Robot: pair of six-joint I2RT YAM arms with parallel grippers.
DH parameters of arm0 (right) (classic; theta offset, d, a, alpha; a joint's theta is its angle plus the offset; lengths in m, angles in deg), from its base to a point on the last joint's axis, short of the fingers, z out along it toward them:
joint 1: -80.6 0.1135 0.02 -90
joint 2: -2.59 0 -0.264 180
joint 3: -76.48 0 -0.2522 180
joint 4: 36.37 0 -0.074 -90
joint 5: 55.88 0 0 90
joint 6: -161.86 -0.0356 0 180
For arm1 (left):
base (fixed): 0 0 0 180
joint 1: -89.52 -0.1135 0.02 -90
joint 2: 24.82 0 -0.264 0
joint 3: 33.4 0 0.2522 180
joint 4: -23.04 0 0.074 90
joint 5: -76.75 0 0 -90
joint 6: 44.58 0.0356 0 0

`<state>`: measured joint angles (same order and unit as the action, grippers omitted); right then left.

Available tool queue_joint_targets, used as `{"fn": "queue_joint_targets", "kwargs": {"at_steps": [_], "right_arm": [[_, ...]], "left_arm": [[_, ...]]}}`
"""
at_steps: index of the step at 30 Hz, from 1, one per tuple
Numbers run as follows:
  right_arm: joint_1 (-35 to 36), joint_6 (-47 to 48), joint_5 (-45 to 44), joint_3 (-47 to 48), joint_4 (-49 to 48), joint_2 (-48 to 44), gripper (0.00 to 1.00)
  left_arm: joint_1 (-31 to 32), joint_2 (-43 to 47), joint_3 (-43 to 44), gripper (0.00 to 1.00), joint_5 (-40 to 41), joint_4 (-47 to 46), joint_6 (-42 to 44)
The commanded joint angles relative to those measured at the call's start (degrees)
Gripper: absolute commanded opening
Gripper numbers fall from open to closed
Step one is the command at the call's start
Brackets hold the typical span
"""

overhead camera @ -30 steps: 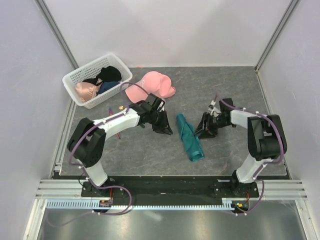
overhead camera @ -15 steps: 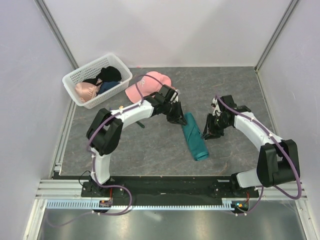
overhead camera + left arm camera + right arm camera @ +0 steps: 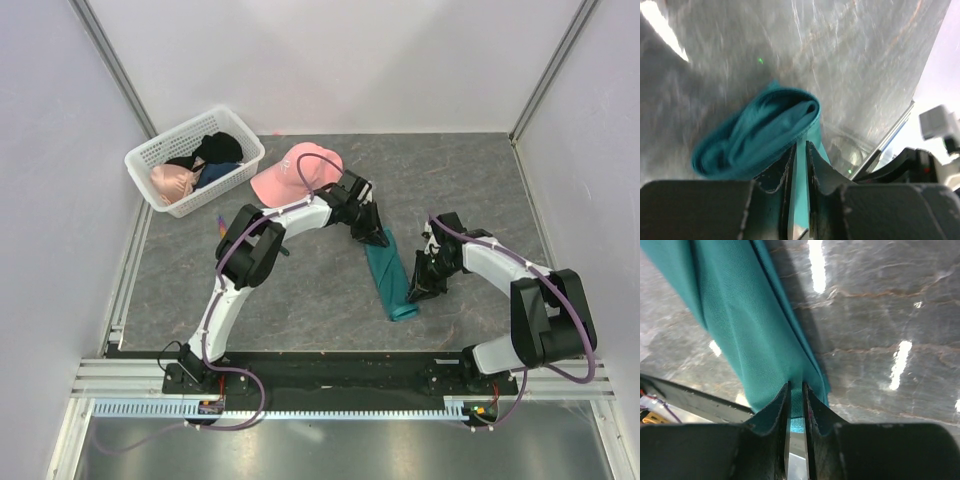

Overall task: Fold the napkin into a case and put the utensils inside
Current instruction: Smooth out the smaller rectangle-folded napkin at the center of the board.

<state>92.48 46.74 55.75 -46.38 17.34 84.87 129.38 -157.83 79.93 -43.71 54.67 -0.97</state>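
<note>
The teal napkin [image 3: 390, 275] lies as a narrow folded strip in the middle of the table, running from far left to near right. My left gripper [image 3: 375, 235] is at its far end, shut on the cloth. In the left wrist view a fold of the napkin [image 3: 760, 130] bulges ahead of the left gripper [image 3: 801, 145], with teal between the jaws. My right gripper [image 3: 420, 283] is at the strip's near right edge. In its wrist view the right gripper [image 3: 796, 386] pinches the edge of the napkin [image 3: 740, 315]. A thin purple-and-orange utensil [image 3: 221, 222] lies far left. The fork is hidden.
A pink cap [image 3: 298, 170] sits just behind the left arm. A white basket [image 3: 150, 150] holding clothes stands at the back left corner. White walls close in the table on three sides.
My left arm has swung right across the table with the napkin's far end. The right gripper has moved nearer and closed on the strip's near right edge.
</note>
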Motion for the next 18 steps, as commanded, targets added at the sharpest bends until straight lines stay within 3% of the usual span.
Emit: {"fn": "queue_joint_targets", "kwargs": {"at_steps": [1,12,18], "right_arm": [[0.2,0.2,-2.7,1.2,-1.5,2.0,0.20],[0.3,1.5,-2.9,8.0,6.7,-1.2,0.24],[1.7,-2.7,1.9,1.0,1.6,-4.9,0.22]], "left_arm": [[-0.7,-3.8,6.7,0.19,-2.4,1.4,0.1],[-1.4,3.9,6.2,0.21,-3.5,5.5,1.0],[-1.1,1.6,2.8,0.21,-4.7,3.8,0.6]]}}
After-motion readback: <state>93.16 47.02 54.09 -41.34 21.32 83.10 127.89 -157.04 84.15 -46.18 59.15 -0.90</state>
